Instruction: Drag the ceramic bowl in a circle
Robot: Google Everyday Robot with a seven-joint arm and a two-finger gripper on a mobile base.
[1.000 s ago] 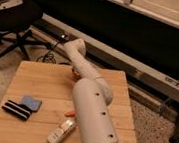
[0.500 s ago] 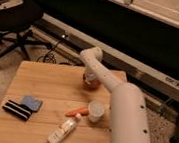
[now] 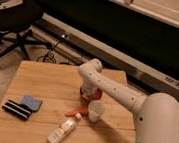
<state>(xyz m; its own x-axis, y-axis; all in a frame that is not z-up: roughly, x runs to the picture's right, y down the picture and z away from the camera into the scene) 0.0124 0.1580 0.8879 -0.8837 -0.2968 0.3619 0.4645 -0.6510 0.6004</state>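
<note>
You can't tell the jaw state: the gripper is buried behind the wrist, right over the ceramic bowl. Only red slivers of that bowl show at the wrist's 3 and 9 o'clock, near table centre. White cup sits just at the bowl's 5 o'clock, carrot at 7 and partly cut off by the cup. Bottle lies further toward 7. Blue sponge and striped block sit close together at 9. The arm's big link fills the lower right, cropped by the edge.
</note>
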